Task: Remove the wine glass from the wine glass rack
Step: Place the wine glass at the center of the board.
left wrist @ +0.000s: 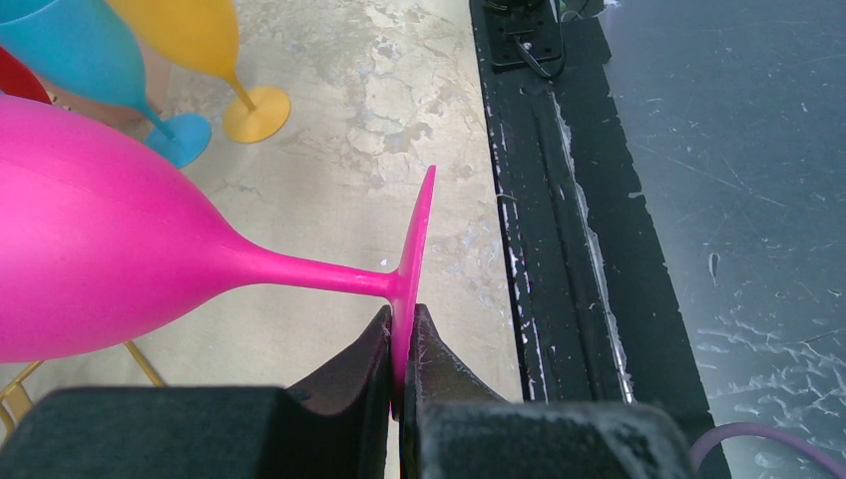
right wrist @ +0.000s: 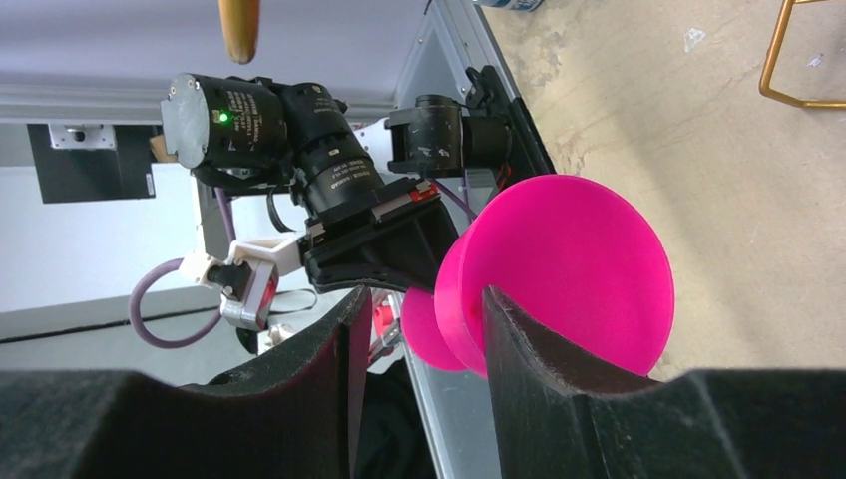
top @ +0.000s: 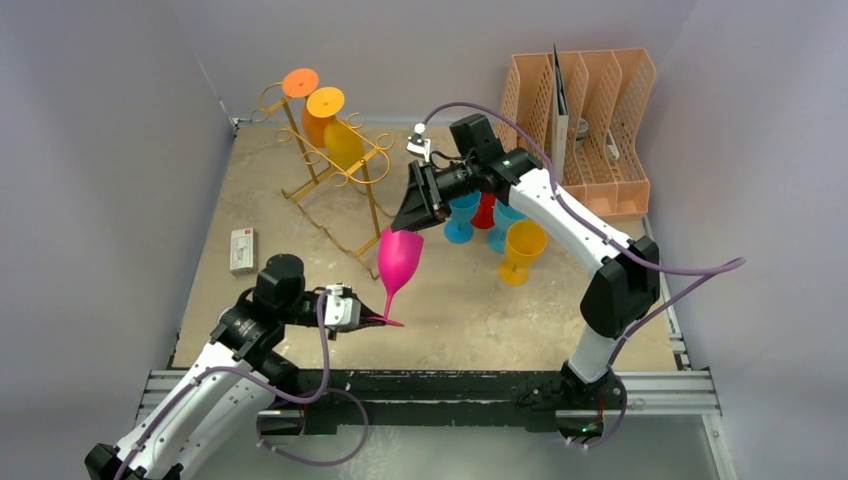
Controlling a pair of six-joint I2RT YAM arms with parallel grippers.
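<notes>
Pink, smooth plastic wine glass [top: 398, 258] is held tilted in the air, clear of the hooks of the tall gold wire wine glass rack [top: 330, 170] but near its base wire. The thin edge of its round foot is pinched by the left gripper [left wrist: 401, 324], whose jaws are closed tight on it. The right gripper [right wrist: 424, 297] is about half open. The rim of the bowl is straddled, with 1 finger on the inner side and 1 outside. A gap is seen beside the outer finger, so no firm hold is judged there.

3 risks are judged from here. The glass is carried only at the edge of the foot, so it could be turned in the jaws by its own weight and the bowl could drop onto the beige mottled table top [top: 460, 320]. If the right gripper is drawn away at an angle, the rim could be caught by the inner finger and the foot levered out. A sideways swing could bring the bowl against the rack, or against the 4 upright coloured plastic glasses [top: 520, 248] nearby.
</notes>
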